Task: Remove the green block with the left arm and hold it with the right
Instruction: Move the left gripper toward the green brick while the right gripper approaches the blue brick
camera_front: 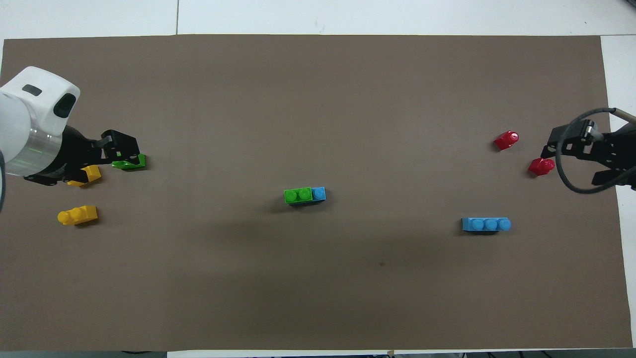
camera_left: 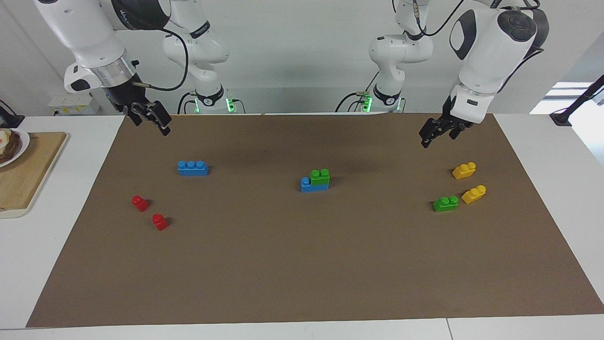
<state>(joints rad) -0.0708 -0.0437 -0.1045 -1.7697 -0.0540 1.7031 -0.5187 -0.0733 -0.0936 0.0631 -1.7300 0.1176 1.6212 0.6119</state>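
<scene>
The green block [camera_left: 320, 176] [camera_front: 297, 195] sits pressed on one end of a blue brick [camera_left: 306, 185] [camera_front: 319, 193] at the middle of the brown mat. A second green block [camera_left: 445, 203] [camera_front: 133, 162] lies loose toward the left arm's end. My left gripper [camera_left: 430, 135] [camera_front: 123, 149] hangs open and empty in the air over the mat at that end. From overhead it covers part of the loose green block, but it touches nothing. My right gripper [camera_left: 152, 119] [camera_front: 555, 145] hangs open and empty over the mat's edge at the right arm's end.
Two yellow bricks [camera_left: 464, 170] [camera_left: 473, 194] lie beside the loose green block. A blue three-stud brick [camera_left: 192, 167] and two red blocks [camera_left: 139, 203] [camera_left: 160, 221] lie toward the right arm's end. A wooden board [camera_left: 28, 174] with a plate rests off the mat there.
</scene>
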